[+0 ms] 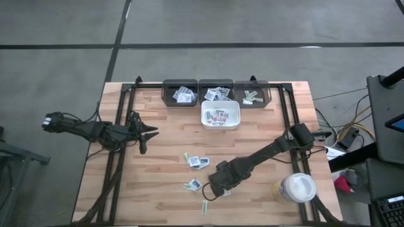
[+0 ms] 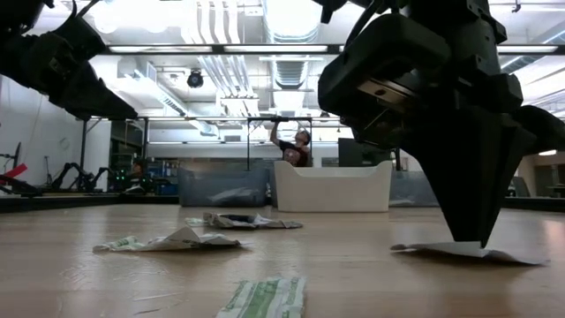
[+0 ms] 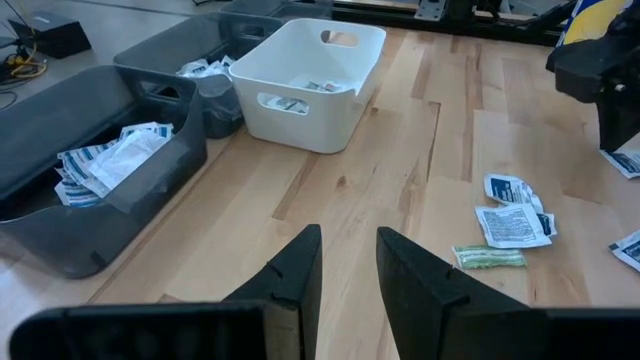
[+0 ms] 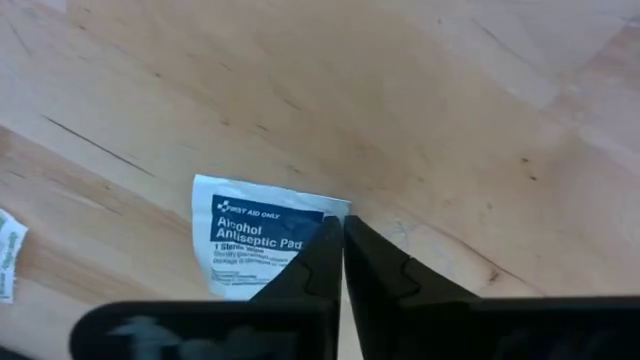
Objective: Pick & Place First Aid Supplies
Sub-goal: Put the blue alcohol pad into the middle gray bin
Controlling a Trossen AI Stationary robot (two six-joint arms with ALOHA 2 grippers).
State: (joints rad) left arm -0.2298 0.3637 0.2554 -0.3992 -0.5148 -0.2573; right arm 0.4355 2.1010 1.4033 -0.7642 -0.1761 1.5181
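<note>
right wrist view: right gripper point(image 4: 341, 250) pinching the white blue-printed antiseptic pad packet point(image 4: 255, 240)
lift straight up, checking the edge grip holds; white square tray point(image 1: 221, 115) lies toward 12 o'clock.

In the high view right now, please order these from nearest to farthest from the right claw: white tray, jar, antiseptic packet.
1. Antiseptic packet, under the right claw, at its tips.
2. Jar, front right of the table.
3. White tray, toward the back, centre.

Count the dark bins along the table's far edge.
3, side by side: the left bin, the middle bin directly behind the white tray, and the right bin. None seems hidden.
</note>
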